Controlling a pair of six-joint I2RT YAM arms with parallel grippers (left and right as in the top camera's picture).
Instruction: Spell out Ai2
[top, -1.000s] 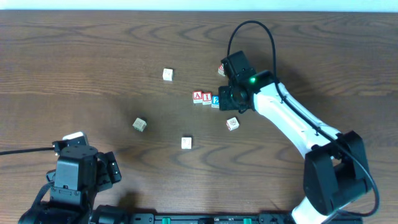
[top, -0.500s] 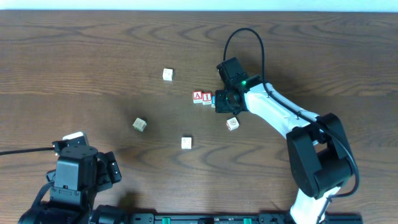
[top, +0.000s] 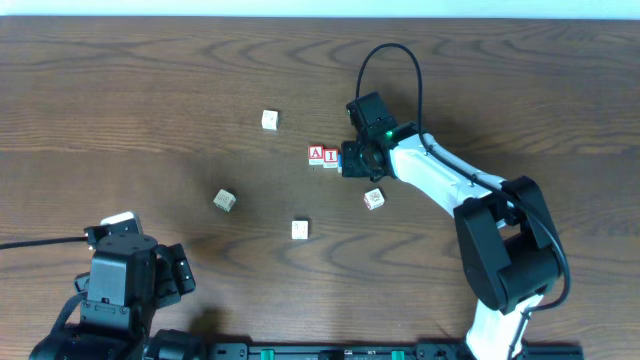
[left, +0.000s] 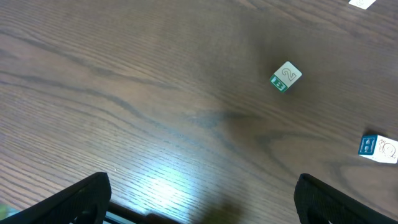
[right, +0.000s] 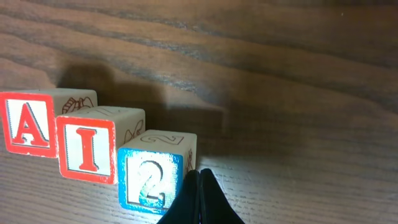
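Three letter blocks stand in a row on the table: a red A block (right: 26, 126) (top: 316, 154), a red I block (right: 87, 147) (top: 330, 156) and a blue 2 block (right: 150, 178). In the overhead view the 2 block (top: 345, 160) is mostly hidden under my right gripper (top: 352, 160). My right gripper (right: 199, 196) is shut and empty, its tips touching the right side of the 2 block. My left gripper (left: 199, 202) is open and empty, high over bare table at the front left.
Loose blocks lie around: one at the back (top: 269, 120), one at the left (top: 224, 200), one in front (top: 300, 230), one right of the row (top: 374, 198). The left wrist view shows a green 2 block (left: 285, 76) and a blue-edged block (left: 378, 148).
My right gripper has moved left, pushing the blue 2 block up against the I block. The left arm has not moved.
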